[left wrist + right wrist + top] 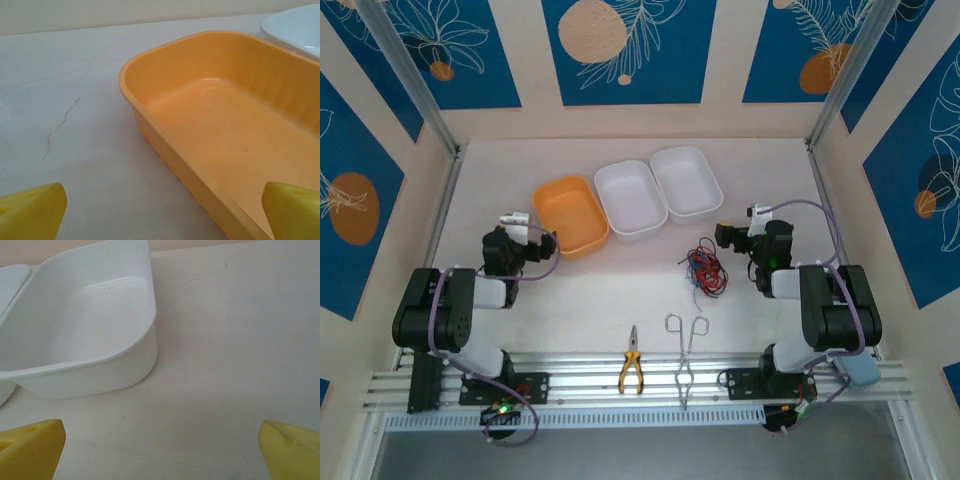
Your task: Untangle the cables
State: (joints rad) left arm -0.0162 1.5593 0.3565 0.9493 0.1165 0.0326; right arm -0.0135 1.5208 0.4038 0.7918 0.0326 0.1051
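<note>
A compact knot of thin red, black and blue cables (705, 268) was seen on the pale table (620, 300), just left of the right gripper (162, 440), stretched slightly far-to-near. It and the left gripper (162, 205) were spread wide, empty.

cables (704, 268): tiny knot from the top view, honestly can't tell how many strands there are or which runs over which
orange tray (240, 60): right side and near end chopped off by the left wrist view's edges
white tray (90, 377): left end cut off
second white tray (12, 280): just a sliver at the left edge
left gripper (162, 212): body out of frame, yellow fingertips (30, 212) poke in at the bottom corners
right gripper (162, 450): same deal, fingertips (30, 447) clipped
</note>
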